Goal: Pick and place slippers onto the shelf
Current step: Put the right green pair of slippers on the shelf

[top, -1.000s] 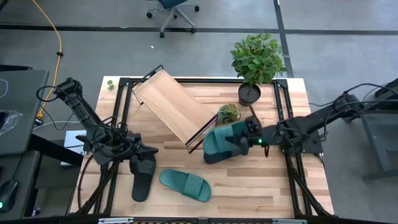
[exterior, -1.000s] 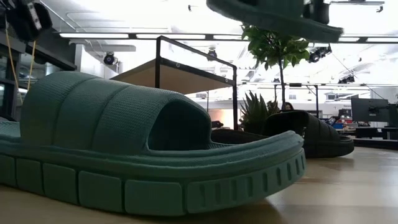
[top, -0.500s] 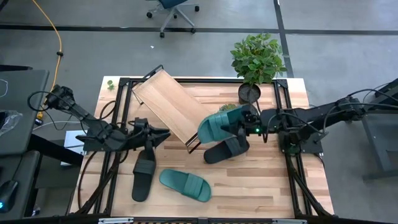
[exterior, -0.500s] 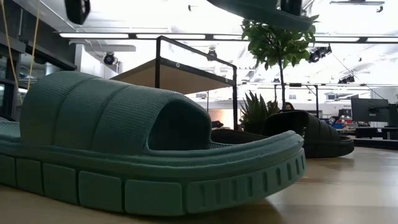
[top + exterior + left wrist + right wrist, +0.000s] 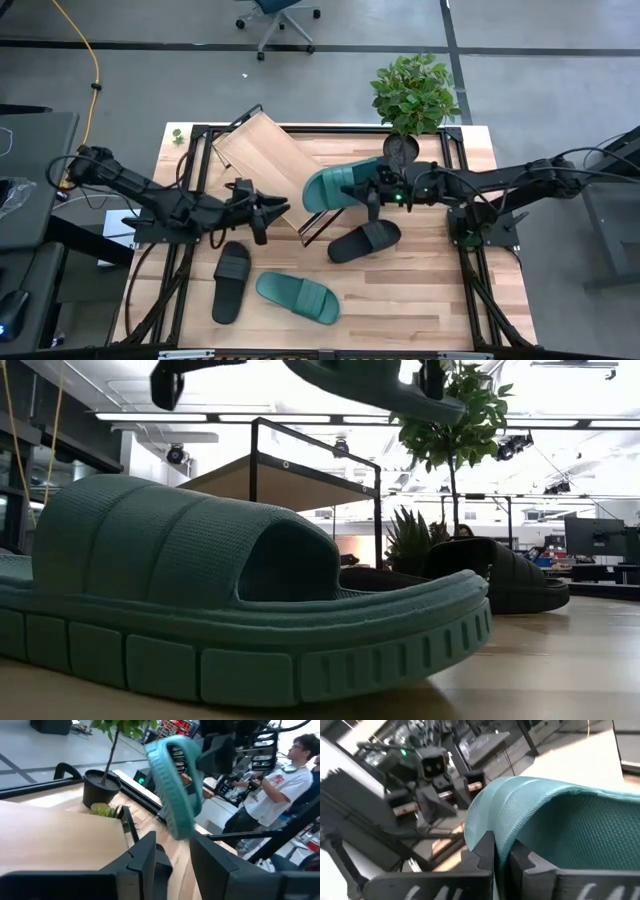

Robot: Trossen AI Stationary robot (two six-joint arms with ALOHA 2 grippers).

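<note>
Right gripper (image 5: 378, 190) pinches a teal-green foam slide sandal (image 5: 338, 187), held in the air over the lower end of the slanted light-wood plank shelf (image 5: 275, 170). Left gripper (image 5: 272, 212) hovers beside the shelf, fingers spread, empty. Second teal sandal (image 5: 297, 297) and two black foam sandals (image 5: 230, 280) (image 5: 365, 241) lie on the butcher-block tabletop (image 5: 440, 290). A potted plant (image 5: 412, 100) stands at the back.

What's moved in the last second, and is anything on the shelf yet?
The right end effector has carried its teal slipper off the black slipper toward the shelf. The left end effector swung from the other black slipper toward the shelf's lower edge. Floor slippers haven't moved; the shelf remains bare.
</note>
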